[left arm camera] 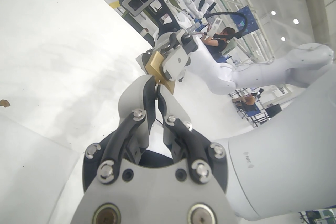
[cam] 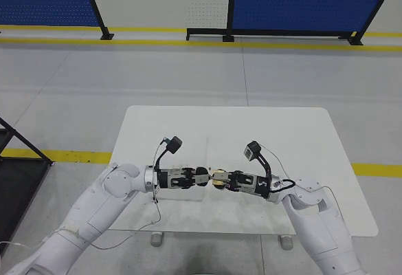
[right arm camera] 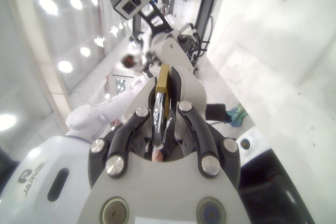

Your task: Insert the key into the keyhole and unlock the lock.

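Black rubber pads line the 2 fingers (left arm camera: pixel 149 95) of the left gripper (left arm camera: pixel 155 88), which are pinched together on the key (left arm camera: pixel 158 85). Only a thin sliver of metal shows between them. The key tip meets the bottom face of the brass lock (left arm camera: pixel 153 64). Whether it has entered the keyhole, or how deep, cannot be determined from the left wrist view. The right gripper (right arm camera: pixel 165 76) is clamped across the flat sides of the lock body, with the chrome shackle (right arm camera: pixel 158 114) pointing back toward its own wrist. The 2 grippers face each other nose to nose, held in the air above the near half of the white table (cam: pixel 290 137). Handling assessment: the lock is probably dense, rigid and smooth-sided, so the broad flats are the correct place to hold it. A firm clamp is advisable, because turning the key will probably try to rotate the body. The key is probably light, thin and stiff. It should be held by the bow, leaving the blade free. Any misalignment between blade and keyhole is likely to bind rather than flex.
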Motion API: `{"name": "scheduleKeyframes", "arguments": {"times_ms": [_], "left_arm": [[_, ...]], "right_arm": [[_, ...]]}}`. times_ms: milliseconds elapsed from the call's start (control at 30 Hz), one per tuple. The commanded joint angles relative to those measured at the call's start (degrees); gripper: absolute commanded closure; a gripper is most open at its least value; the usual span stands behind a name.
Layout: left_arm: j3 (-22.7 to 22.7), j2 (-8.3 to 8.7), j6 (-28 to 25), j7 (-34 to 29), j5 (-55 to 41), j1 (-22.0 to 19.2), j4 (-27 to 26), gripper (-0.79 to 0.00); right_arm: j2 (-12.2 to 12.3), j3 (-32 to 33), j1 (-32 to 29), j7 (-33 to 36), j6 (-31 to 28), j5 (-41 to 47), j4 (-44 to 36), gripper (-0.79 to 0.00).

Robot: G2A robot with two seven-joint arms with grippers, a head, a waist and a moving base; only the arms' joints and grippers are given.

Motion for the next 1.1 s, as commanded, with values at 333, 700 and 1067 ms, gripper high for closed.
{"name": "scheduleKeyframes", "arguments": {"times_ms": [333, 700, 1067], "left_arm": [[-2.11, 0.06, -5.14, 7.16, 10.27, 1.85, -2.08, 0.000], [-3.27, -0.18, -7.07, 14.34, 19.99, 3.20, -3.71, 0.000], [-4.52, -0.54, -8.37, 22.50, 31.54, 4.72, -5.36, 0.000]], "right_arm": [[0.00, 0.00, 0.00, 0.00, 0.00, 0.00, 0.00, 0.000], [0.00, 0.00, 0.00, 0.00, 0.00, 0.00, 0.00, 0.000], [0.00, 0.00, 0.00, 0.00, 0.00, 0.00, 0.00, 0.000]]}}
